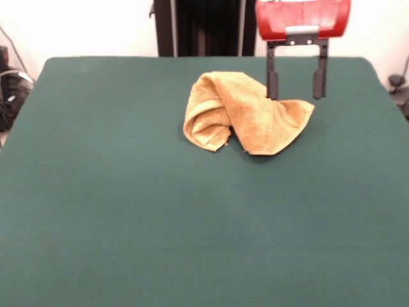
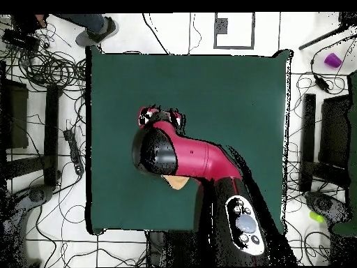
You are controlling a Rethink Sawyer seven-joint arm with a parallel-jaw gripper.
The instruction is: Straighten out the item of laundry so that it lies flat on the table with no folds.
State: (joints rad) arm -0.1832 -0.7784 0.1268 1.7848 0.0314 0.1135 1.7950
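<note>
- Towel [image 1: 246, 115]: golden terry cloth, bunched in a rumpled, folded mound on the far middle of the counter [image 1: 128, 211], a dark green felt-like surface.
- Tool [image 1: 298, 86]: two dark fingers spread apart, empty, well above the counter.

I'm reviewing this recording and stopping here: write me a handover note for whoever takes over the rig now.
Gripper: open, empty, fingers pointing down well above the table.
Towel: crumpled and folded over itself on the far middle of the table; in the overhead view the arm hides nearly all of it.
Done: nothing visible; the towel is not flat.
Left: grasp an edge, spread it out, remove all folds.
</note>
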